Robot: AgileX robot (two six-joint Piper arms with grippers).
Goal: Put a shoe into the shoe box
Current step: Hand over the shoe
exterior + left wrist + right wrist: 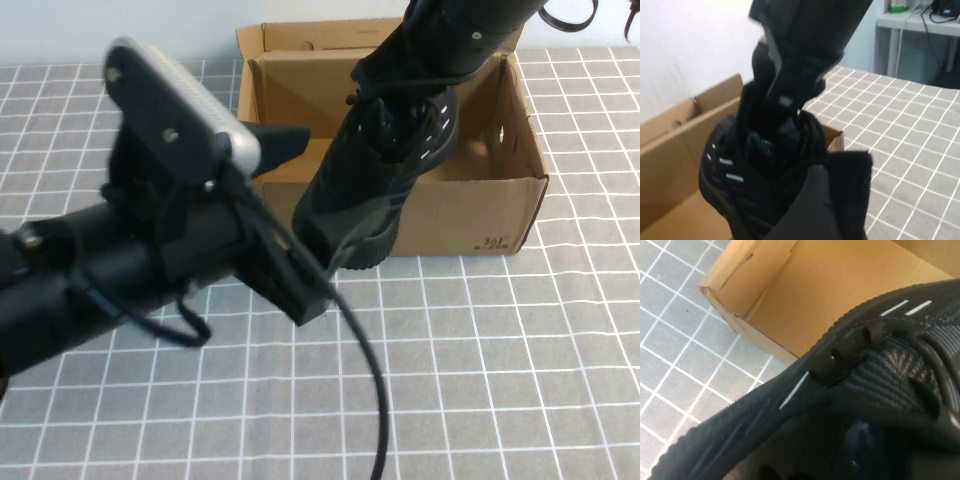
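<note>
Nearest the camera, the left gripper (pixel 285 215) hangs over the gray tiled table (pixel 480 380), its fingers spread apart — one tip by the shoe box's (pixel 460 215) near left corner, the other just beside the shoe's (pixel 375 190) heel, grasping nothing. The black shoe hangs tilted in the air over the box's front wall, heel low and outside, toe above the box's opening. Farther back, the right gripper (pixel 400 85) is clenched on the shoe's collar — it alone carries the shoe.
</note>
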